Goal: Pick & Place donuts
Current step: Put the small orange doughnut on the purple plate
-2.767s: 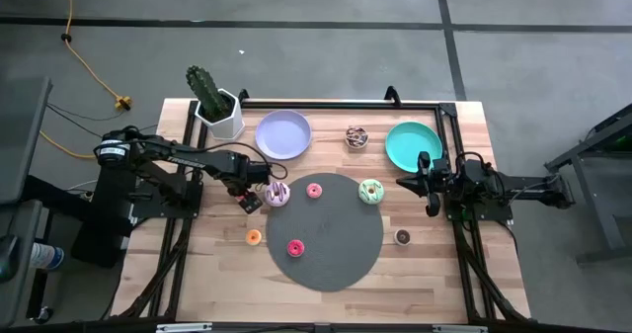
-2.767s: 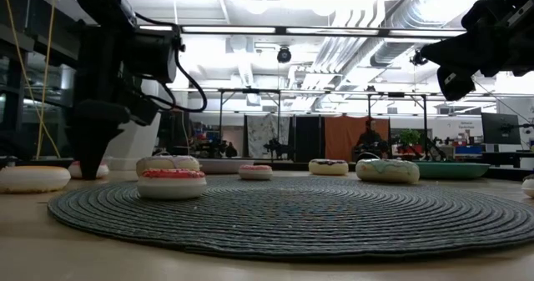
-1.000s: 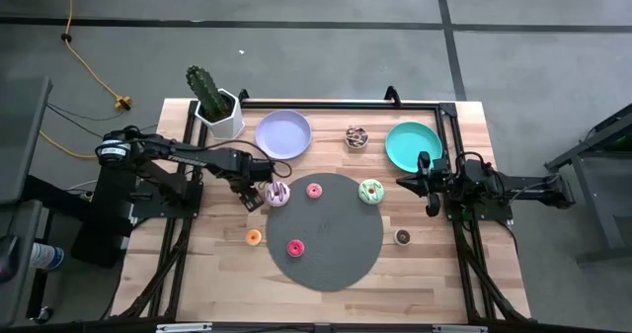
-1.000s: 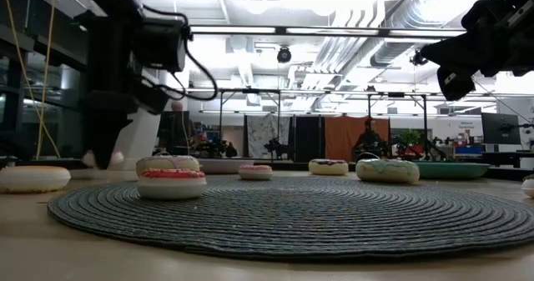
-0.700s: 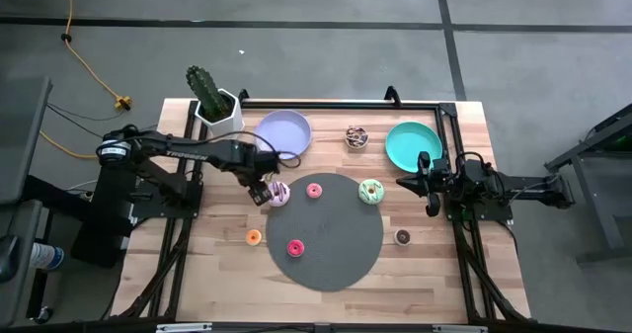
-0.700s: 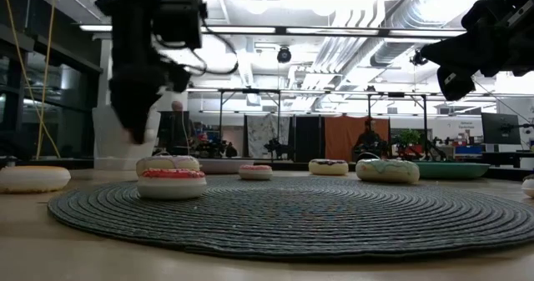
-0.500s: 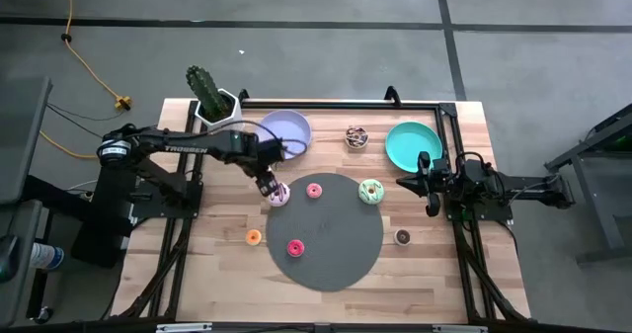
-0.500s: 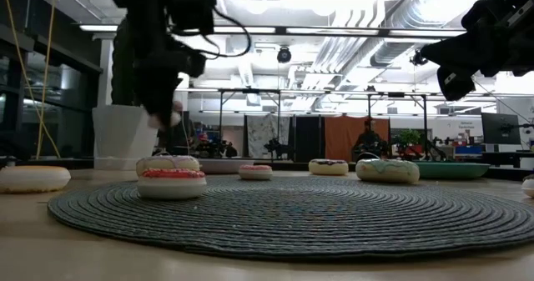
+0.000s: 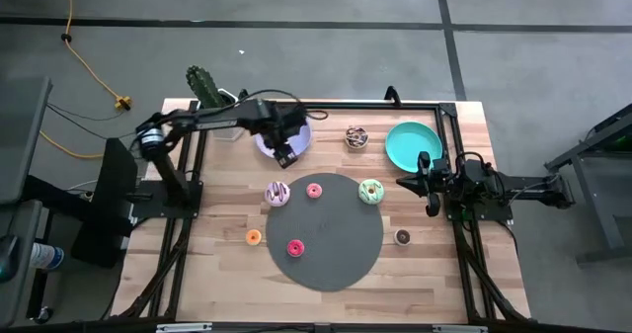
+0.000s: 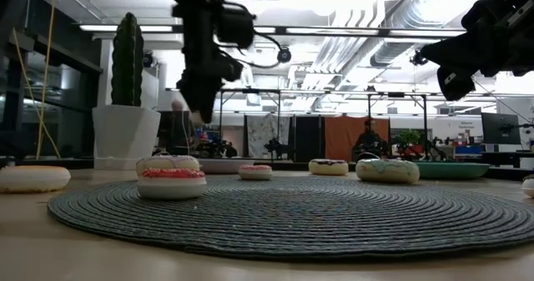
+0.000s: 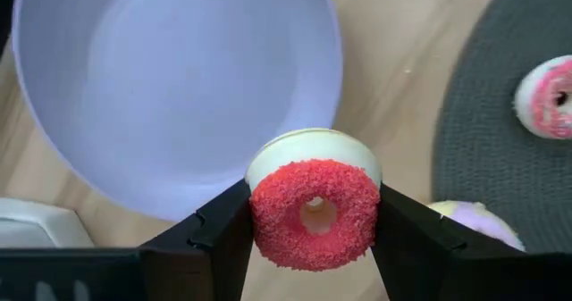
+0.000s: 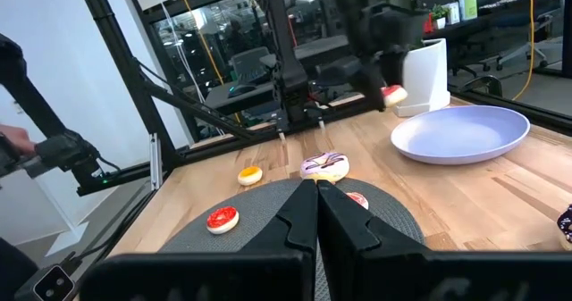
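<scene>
My left gripper (image 9: 286, 157) hangs above the near rim of the lavender plate (image 9: 282, 130), shut on a red-sprinkled donut (image 11: 313, 213) with a white base. On the dark round mat (image 9: 326, 234) lie a purple-white donut (image 9: 277, 193), a pink one (image 9: 314, 190), a green one (image 9: 370, 190) and a red one (image 9: 294, 247). An orange donut (image 9: 254, 236) rests on the wood left of the mat. A brown one (image 9: 403, 236) rests on the wood to the mat's right. My right gripper (image 12: 317, 203) waits shut at the table's right side. My left gripper pinches the red donut by two opposite sides of its outer rim (image 11: 257, 213), one finger (image 11: 219, 238) on each side. The fingers come from above, pointing steeply down. The donut is lifted clear over the plate's near edge, its red iced face turned up toward the wrist.
A cactus in a white pot (image 9: 212, 101) stands at the far left corner beside the lavender plate. A teal plate (image 9: 413, 143) lies at the far right, with a brown sprinkled donut (image 9: 356, 135) between the two plates. A black frame rail runs along the far edge.
My left gripper, shut on the red donut, has risen from the wood left of the mat. It has swung toward the table's far edge and to the right, and now hangs over the lavender plate's near rim. The donut has stayed between the fingers, clear of the table.
</scene>
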Controlling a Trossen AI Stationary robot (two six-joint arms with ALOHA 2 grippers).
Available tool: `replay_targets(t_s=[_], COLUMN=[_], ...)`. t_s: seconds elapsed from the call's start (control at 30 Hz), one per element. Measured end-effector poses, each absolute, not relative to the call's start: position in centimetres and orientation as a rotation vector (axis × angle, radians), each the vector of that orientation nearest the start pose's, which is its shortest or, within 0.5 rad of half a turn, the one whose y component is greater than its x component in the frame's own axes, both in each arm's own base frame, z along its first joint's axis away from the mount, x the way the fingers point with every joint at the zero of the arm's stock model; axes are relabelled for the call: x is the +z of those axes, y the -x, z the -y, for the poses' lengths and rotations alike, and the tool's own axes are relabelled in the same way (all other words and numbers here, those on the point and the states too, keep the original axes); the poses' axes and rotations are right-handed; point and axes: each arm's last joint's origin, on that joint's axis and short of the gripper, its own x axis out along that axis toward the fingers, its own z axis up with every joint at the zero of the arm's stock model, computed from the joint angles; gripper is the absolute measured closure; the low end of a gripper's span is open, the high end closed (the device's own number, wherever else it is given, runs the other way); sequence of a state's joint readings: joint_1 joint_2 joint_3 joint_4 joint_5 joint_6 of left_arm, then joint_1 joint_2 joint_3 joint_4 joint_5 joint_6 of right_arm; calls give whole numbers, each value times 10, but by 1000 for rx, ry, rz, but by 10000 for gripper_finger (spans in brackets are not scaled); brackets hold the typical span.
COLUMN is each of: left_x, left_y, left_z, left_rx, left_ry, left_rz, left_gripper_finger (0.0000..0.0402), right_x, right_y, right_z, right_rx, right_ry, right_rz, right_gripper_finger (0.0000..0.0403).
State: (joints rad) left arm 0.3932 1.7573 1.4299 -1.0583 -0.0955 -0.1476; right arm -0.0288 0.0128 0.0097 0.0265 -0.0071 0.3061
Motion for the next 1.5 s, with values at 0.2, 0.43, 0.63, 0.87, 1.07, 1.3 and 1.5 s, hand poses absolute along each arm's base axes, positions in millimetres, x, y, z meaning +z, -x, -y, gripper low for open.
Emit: replay_targets(t_s=[0.2,0.43,0.63,0.87,1.07,1.3,1.5], left_x=[229,204,188,177,177,176,170], left_y=[-333,-341,-344,-347,-347,-347,-346], left_z=[-153,-172,-180,-181,-181,-181,-180], left_rx=[484,522,538,508,491,473,475], left_ry=[300,275,277,305,287,267,270], left_rz=[-1421,-1443,-1459,-1476,-1481,-1487,-1505], left_gripper_finger=[211,211,211,211,211,211,211], right_x=[168,168,168,168,168,168,168], right_y=[-98,-98,-98,-98,-98,-98,-98], right_z=[3,3,3,3,3,3,3], right_rx=[-18,-18,-18,-18,-18,-18,-18], right_ry=[-306,-305,-306,-305,-306,-305,-305], right_rz=[26,25,27,27,26,26,26], right_gripper_finger=[402,402,402,402,402,402,402])
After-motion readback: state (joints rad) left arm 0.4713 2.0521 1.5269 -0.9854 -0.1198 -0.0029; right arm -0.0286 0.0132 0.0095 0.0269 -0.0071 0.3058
